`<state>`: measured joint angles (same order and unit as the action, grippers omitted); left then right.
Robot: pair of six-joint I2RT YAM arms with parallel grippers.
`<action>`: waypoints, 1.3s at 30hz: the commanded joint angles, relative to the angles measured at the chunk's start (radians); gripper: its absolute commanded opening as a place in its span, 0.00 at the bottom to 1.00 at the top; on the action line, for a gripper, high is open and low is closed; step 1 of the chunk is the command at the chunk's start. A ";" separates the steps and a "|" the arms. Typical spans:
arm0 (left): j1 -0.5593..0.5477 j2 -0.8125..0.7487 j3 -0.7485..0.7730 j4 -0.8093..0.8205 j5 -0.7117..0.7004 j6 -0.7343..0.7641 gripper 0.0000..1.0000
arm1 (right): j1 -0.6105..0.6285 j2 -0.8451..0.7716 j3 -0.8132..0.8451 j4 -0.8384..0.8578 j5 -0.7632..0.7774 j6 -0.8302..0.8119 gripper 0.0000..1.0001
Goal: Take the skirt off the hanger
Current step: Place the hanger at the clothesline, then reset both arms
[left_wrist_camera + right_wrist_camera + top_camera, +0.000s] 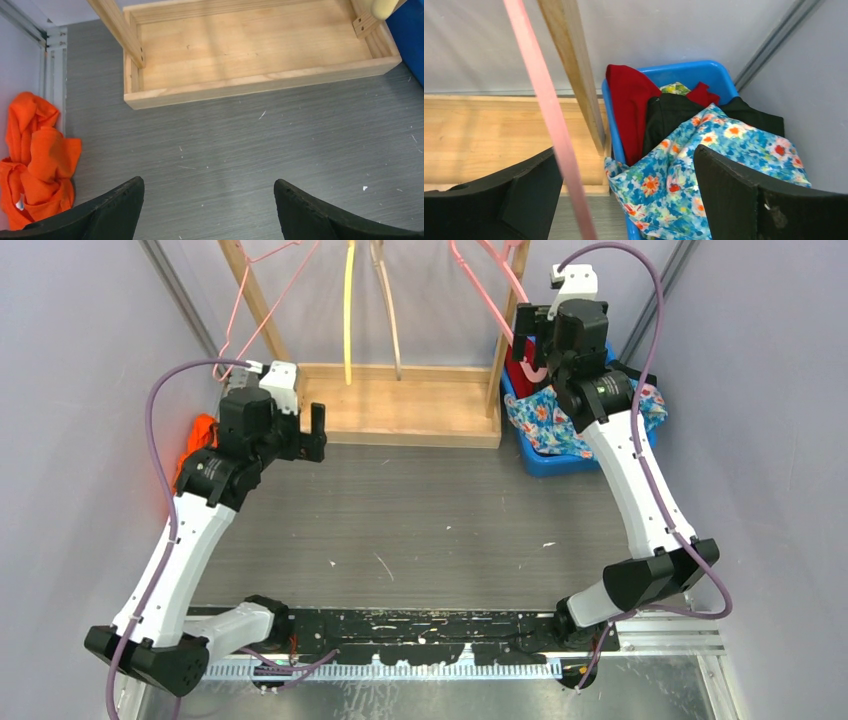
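Floral skirt in blue bin — apparently beneath the spread right fingers.

The left arm and right arm stretch forward, elbows low; left gripper and right gripper gape wide, holding nothing

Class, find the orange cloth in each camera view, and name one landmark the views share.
Top external: orange cloth at the left edge, by the wall.
Left wrist: cloth at lower left, by the wall.
Right wrist: not in it.
Shared landmark: wooden tray, in all three.
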<state>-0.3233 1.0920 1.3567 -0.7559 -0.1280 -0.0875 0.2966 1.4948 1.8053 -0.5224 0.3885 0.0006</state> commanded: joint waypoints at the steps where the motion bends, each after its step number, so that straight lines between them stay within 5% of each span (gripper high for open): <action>1: 0.000 -0.024 -0.012 0.034 -0.029 -0.032 0.99 | -0.003 -0.077 -0.045 0.147 -0.127 -0.026 1.00; 19: -0.003 0.026 -0.152 0.079 -0.140 -0.024 0.99 | -0.002 -0.136 0.100 0.108 -0.188 -0.018 1.00; 24: -0.002 0.031 -0.183 0.098 -0.120 -0.035 0.99 | -0.003 -0.169 0.085 0.077 -0.052 -0.053 1.00; 32: -0.003 0.030 -0.229 0.120 -0.198 0.000 0.99 | -0.046 -0.211 -0.126 0.100 0.065 -0.076 1.00; 39: -0.002 0.055 -0.254 0.171 -0.170 0.004 0.99 | -0.264 -0.198 -0.364 0.225 -0.131 0.021 1.00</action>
<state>-0.3233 1.1481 1.1130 -0.6754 -0.3004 -0.0963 0.1299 1.3033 1.5600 -0.4362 0.3618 -0.0338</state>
